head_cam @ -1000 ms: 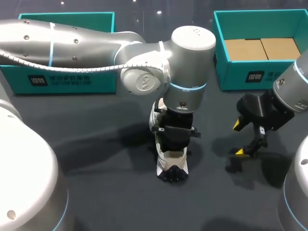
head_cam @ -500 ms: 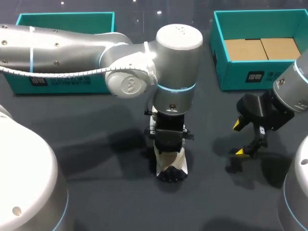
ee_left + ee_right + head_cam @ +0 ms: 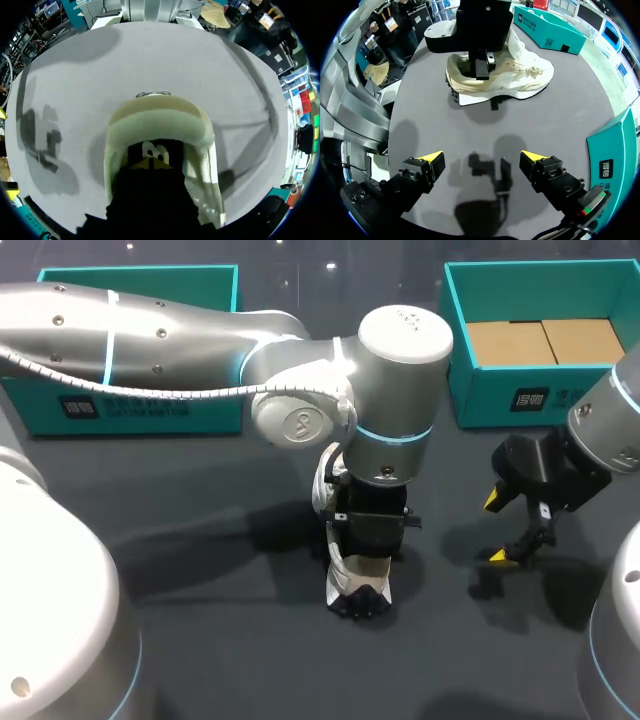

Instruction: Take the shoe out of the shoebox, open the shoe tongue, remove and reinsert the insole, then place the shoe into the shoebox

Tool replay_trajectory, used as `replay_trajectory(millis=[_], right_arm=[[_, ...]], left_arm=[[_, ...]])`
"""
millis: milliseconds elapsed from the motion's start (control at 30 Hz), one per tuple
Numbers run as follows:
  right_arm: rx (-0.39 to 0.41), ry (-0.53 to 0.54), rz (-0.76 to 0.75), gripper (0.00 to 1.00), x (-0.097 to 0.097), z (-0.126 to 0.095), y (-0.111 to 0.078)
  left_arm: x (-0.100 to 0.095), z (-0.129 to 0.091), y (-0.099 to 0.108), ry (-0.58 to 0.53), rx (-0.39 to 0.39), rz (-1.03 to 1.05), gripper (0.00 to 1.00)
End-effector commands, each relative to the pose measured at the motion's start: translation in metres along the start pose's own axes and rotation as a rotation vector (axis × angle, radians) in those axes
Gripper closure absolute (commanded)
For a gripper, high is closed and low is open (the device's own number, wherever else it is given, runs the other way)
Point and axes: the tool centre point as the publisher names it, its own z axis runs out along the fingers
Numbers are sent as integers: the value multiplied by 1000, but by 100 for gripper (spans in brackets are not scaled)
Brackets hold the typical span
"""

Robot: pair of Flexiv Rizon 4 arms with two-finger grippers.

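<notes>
A cream shoe point(image 3: 356, 585) with a black sole stands on the dark table, heel toward me and toe toward the back. My left arm comes across from the left, and my left gripper point(image 3: 362, 558) points down into the shoe's opening near the heel. In the left wrist view its shut fingers point(image 3: 150, 161) sit inside the padded heel collar point(image 3: 160, 117); what they pinch is hidden. From the right wrist view the shoe point(image 3: 520, 75) lies ahead with the left gripper point(image 3: 481, 70) in it. My right gripper point(image 3: 497, 530) point(image 3: 482, 160) hangs open and empty to the shoe's right.
A teal shoebox point(image 3: 500, 380) with a cardboard insert stands at the back right. A second teal box point(image 3: 140, 285) sits at the back left, partly behind my left arm. Bare dark table lies between the shoe and my right gripper.
My left arm's wrist swung left and back, then returned to the right. The shoe shifted slightly with it. The right arm has stayed still.
</notes>
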Motion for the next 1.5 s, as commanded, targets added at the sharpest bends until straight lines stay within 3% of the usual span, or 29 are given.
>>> replay_trajectory(millis=[33,233,367,567,867,1500], right_arm=[[1,-3,0,0,2,-1,0],[1,-3,0,0,2,-1,0],[1,-3,0,0,2,-1,0],[1,-3,0,0,2,-1,0],[1,-3,0,0,2,-1,0],[1,-3,0,0,2,-1,0]], left_arm=[[13,-16,-6,-45,-40,3,100],[19,-33,-17,-69,8,47,100],[12,-18,-21,12,48,68,100],[2,9,-13,141,23,56,100],[0,24,-6,126,-10,19,100],[19,-46,-13,-8,-132,-17,100]])
